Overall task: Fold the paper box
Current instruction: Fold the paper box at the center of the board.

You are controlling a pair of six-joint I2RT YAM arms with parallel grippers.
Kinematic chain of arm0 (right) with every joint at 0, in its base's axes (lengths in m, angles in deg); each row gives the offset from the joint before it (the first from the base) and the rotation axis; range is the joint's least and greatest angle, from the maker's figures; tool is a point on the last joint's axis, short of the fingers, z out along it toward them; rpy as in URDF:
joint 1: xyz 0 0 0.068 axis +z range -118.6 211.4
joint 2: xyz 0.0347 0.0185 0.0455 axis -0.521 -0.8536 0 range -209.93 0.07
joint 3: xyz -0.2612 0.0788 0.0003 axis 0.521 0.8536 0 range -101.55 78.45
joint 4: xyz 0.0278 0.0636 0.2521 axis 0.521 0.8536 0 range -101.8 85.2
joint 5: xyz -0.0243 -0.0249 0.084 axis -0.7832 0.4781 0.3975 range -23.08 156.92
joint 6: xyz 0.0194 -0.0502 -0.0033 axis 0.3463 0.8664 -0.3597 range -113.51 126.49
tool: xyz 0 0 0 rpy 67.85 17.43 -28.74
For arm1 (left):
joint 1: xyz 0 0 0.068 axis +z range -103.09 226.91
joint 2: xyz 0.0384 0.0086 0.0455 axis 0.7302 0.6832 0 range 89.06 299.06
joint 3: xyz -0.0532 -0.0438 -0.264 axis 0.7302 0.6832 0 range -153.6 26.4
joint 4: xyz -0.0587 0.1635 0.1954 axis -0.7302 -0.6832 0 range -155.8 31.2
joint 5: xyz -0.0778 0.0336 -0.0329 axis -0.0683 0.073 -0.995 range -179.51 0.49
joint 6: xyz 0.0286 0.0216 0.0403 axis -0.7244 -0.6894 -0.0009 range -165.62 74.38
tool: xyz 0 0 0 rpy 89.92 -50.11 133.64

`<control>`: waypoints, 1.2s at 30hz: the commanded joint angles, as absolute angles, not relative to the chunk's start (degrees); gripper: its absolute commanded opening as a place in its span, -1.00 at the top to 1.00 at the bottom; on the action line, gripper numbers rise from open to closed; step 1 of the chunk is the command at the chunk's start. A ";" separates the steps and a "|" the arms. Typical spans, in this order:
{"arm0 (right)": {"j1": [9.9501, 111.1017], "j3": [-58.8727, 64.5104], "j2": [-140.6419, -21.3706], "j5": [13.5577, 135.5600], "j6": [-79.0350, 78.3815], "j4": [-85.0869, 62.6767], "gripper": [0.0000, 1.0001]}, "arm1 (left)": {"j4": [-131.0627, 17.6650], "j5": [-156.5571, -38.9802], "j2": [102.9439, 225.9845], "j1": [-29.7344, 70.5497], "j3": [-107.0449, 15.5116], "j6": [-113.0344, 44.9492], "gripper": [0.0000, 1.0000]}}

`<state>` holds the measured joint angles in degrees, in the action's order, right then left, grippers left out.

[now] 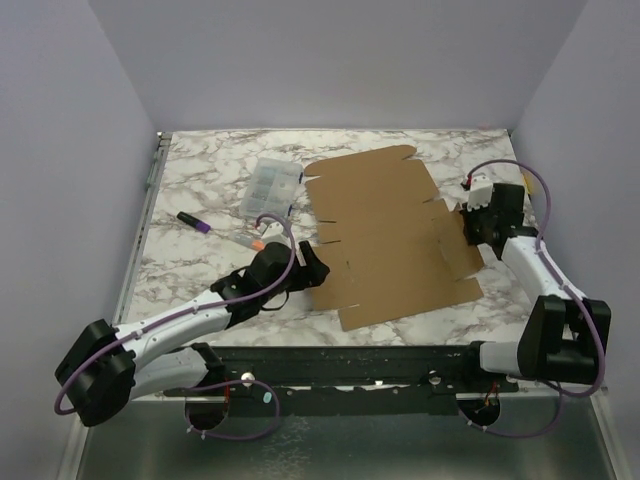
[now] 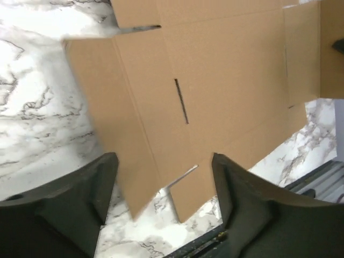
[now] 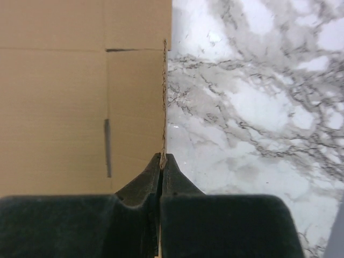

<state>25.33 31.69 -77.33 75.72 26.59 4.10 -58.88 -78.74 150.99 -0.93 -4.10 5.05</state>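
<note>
Paper box (image 1: 390, 235) edge in right jaws

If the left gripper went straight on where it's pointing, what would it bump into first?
Most likely the paper box: its brown flap lies right ahead of the left gripper, between its open fingers. How near it is, the pictures don't clearly show.

A clear case (image 1: 270, 186) and two markers (image 1: 195, 222) crowd the marble (image 1: 200, 165) left of the paper box (image 1: 390, 240); the far strip lies bare.
</note>
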 commanded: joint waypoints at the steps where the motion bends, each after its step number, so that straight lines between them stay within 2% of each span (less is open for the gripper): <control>1: 25.03 30.51 -71.10 76.29 30.85 4.42 0.99 | -61.68 -83.17 148.94 4.05 -5.67 -0.94 -0.78; 2: 24.99 30.62 -69.75 77.12 31.54 4.50 0.99 | -61.24 -85.77 148.92 6.27 -5.87 -1.57 -0.88; 4: 24.99 30.15 -67.68 79.44 32.67 5.75 0.99 | -59.37 -91.20 149.67 11.52 -6.30 -2.14 -0.97; 9: 24.99 24.62 -66.48 83.97 34.88 11.25 0.99 | -49.27 -102.38 155.22 18.53 -6.95 -2.48 -0.98; 12: 24.98 19.87 -66.27 85.01 36.29 14.19 0.99 | -43.92 -104.23 160.54 19.28 -9.22 -1.70 -0.98; 19: 25.01 10.77 -66.91 86.72 37.45 21.01 0.99 | -41.15 -103.33 171.87 19.89 -15.72 0.62 -0.88; 36: 24.98 4.84 -67.69 90.30 36.61 26.61 0.99 | -11.80 -95.93 185.98 20.53 -8.89 21.53 -0.85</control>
<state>25.29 7.21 -67.41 86.97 37.16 24.51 -22.86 -99.33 182.49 20.32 -9.08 15.37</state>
